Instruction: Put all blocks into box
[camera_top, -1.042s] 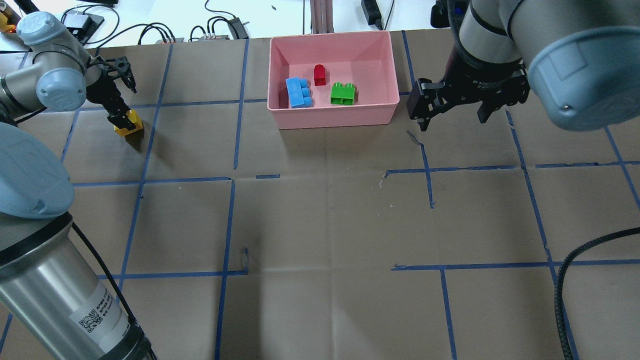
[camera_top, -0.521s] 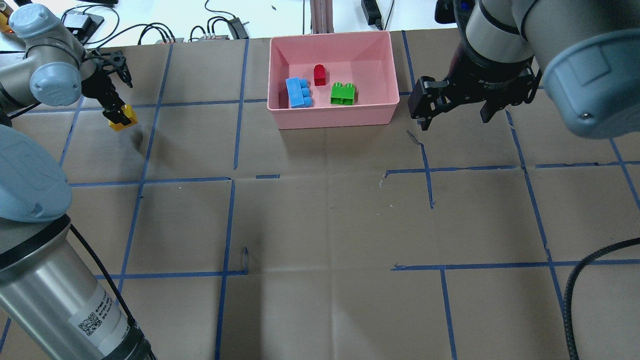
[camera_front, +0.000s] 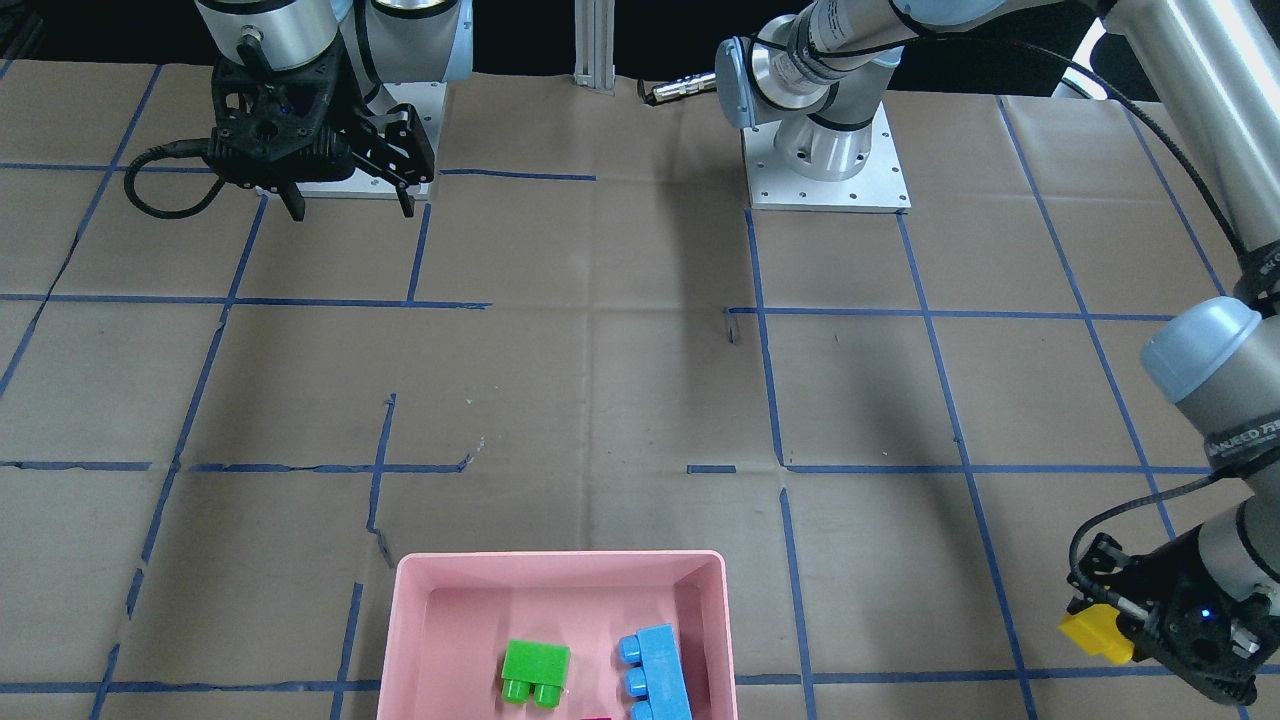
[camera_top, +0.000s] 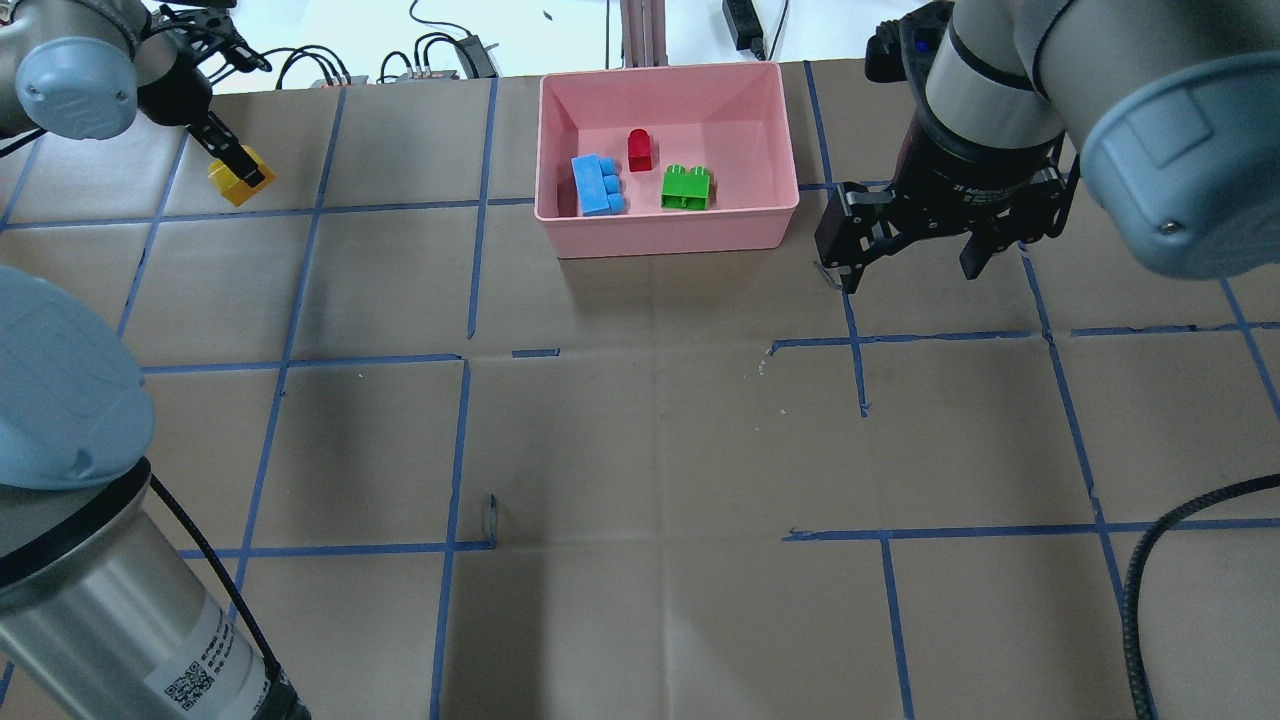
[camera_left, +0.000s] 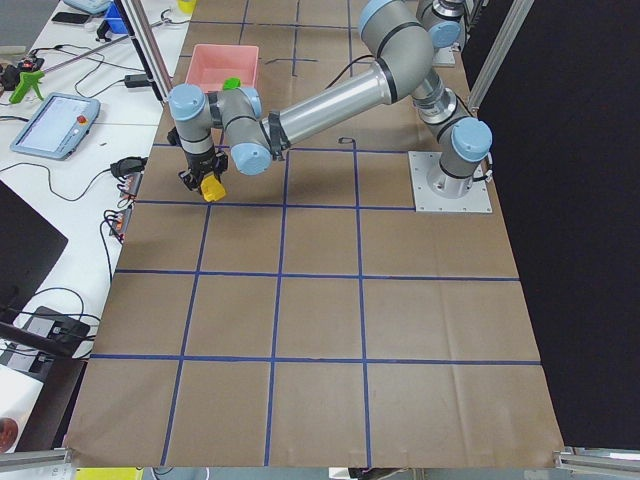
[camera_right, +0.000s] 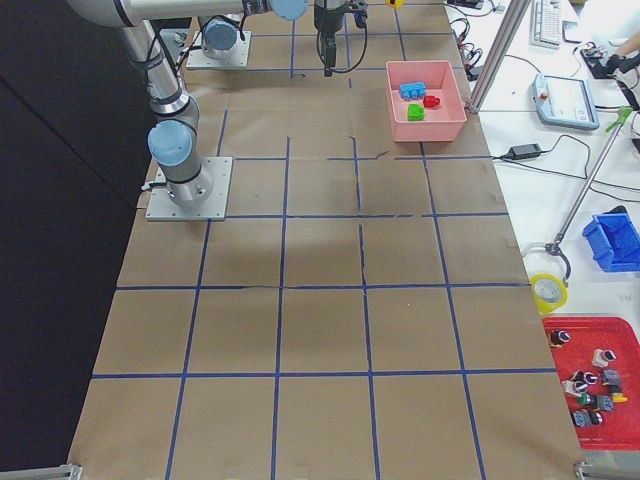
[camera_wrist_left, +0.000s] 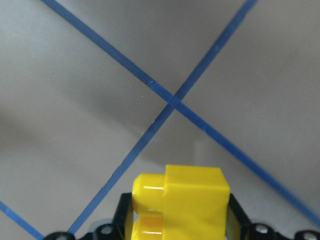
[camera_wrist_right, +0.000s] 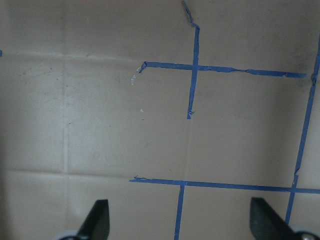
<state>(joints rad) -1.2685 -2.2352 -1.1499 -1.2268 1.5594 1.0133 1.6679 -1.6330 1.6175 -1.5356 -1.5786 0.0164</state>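
Yellow two-stud plastic brick: last one outside the box. You have it up off the brown paper table, far out on the robot's left.
Left gripper: clamped on that brick. A second ago the brick sat on the paper, and now the wrist view shows clear air beneath it.
Right gripper: jaws spread wide, empty, hanging high, well away from the tray.
Shallow pink plastic tray: well apart from the held brick. It holds the blue three-stud brick, red one-stud brick and green two-stud brick.
Meaning: your pickup looks done. What remains, I judge, is the carry across and a release over the tray.
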